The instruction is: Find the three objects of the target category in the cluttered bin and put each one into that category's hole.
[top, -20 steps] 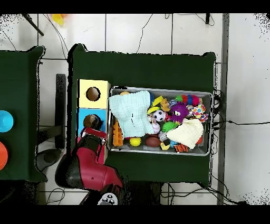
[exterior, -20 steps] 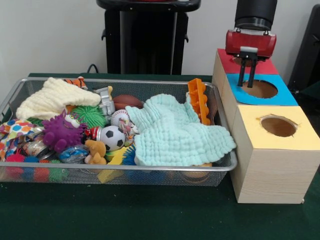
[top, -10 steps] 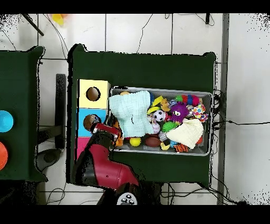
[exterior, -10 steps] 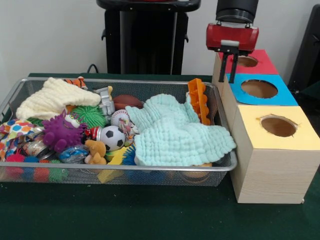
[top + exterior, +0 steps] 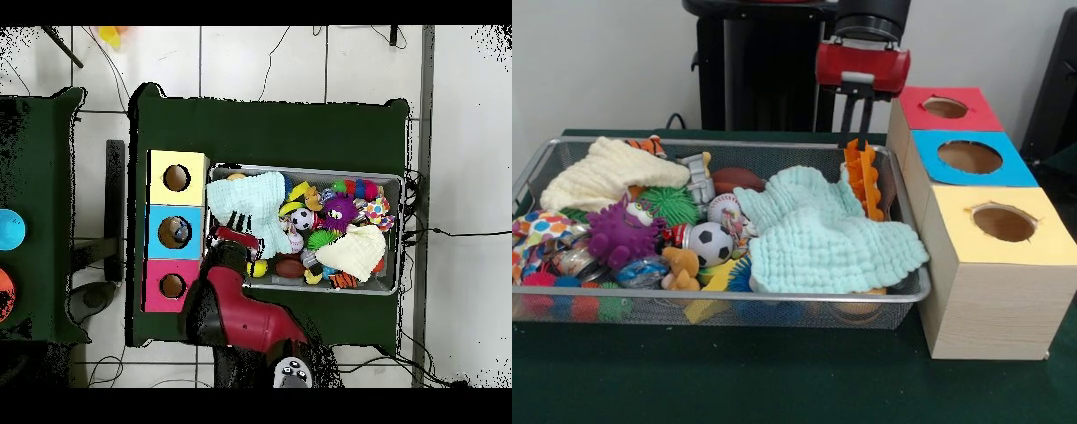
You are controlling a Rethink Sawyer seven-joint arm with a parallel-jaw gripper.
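While empty, hand [image 5: 857, 132] hovers just above orange toy [image 5: 862, 179].

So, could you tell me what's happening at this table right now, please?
The robot's gripper hangs over the end of the wire bin nearest the three hole boxes, just above an orange toy. It carries nothing that shows. A mint cloth covers much of that end, and the blue box stands alongside.

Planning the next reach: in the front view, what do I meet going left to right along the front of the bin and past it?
Purple spiky toy → soccer ball → mint cloth → yellow box.
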